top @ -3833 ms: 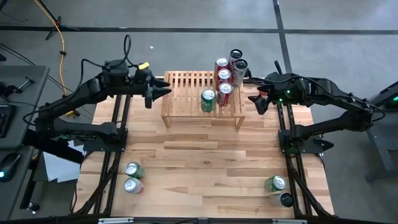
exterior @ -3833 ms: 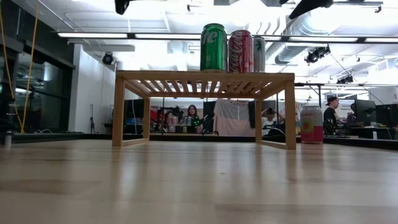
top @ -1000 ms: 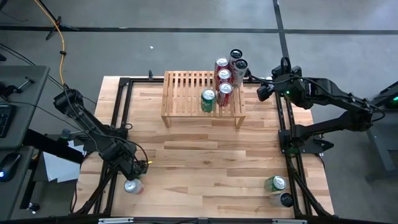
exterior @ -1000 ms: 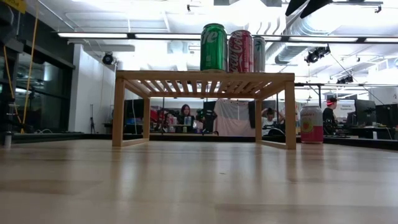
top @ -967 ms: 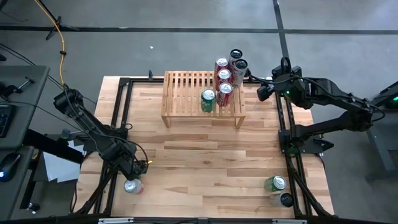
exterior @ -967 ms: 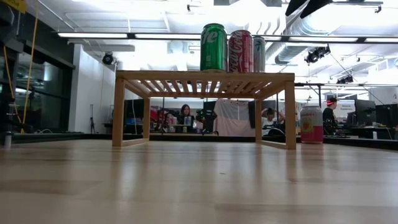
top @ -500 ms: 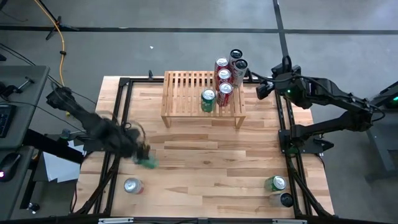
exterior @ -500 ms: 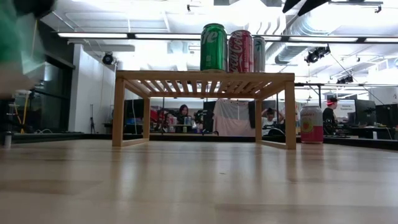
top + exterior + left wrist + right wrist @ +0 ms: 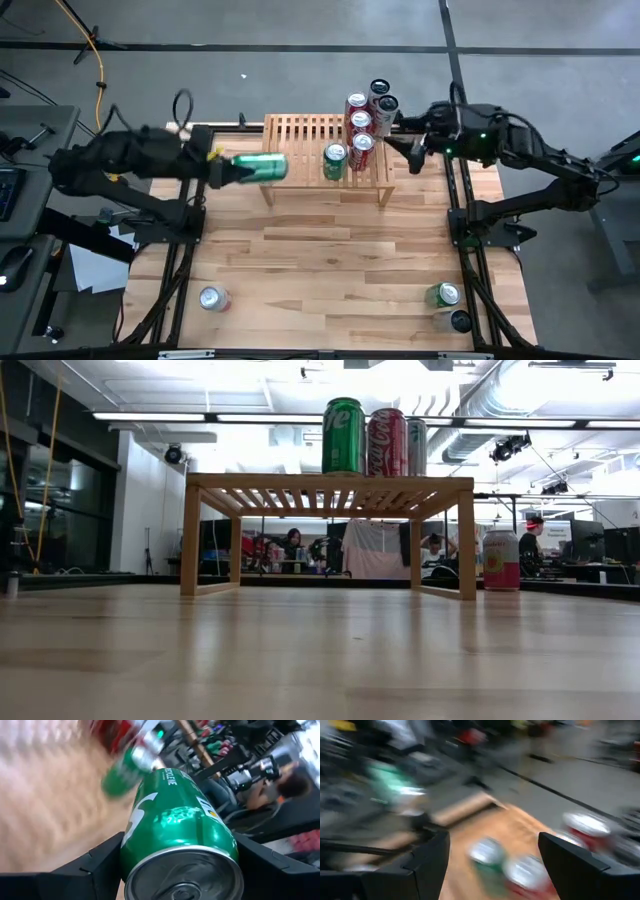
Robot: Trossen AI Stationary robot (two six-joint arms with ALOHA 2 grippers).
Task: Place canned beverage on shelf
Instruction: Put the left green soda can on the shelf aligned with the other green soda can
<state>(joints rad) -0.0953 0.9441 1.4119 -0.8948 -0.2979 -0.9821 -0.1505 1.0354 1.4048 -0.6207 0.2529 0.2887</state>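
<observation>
Your shelf (image 9: 300,150) stands at the table's (image 9: 330,260) far edge, its left half bare, cans (image 9: 358,135) crowded on its right so room remains. Your left claw (image 9: 222,170) clasps a green can (image 9: 258,166) lying sideways in the air at the shelf's left end, gripped across its body for carrying. Your right claw (image 9: 405,152), jaws apart and empty, moves by the shelf's right end, clear of the cans.
</observation>
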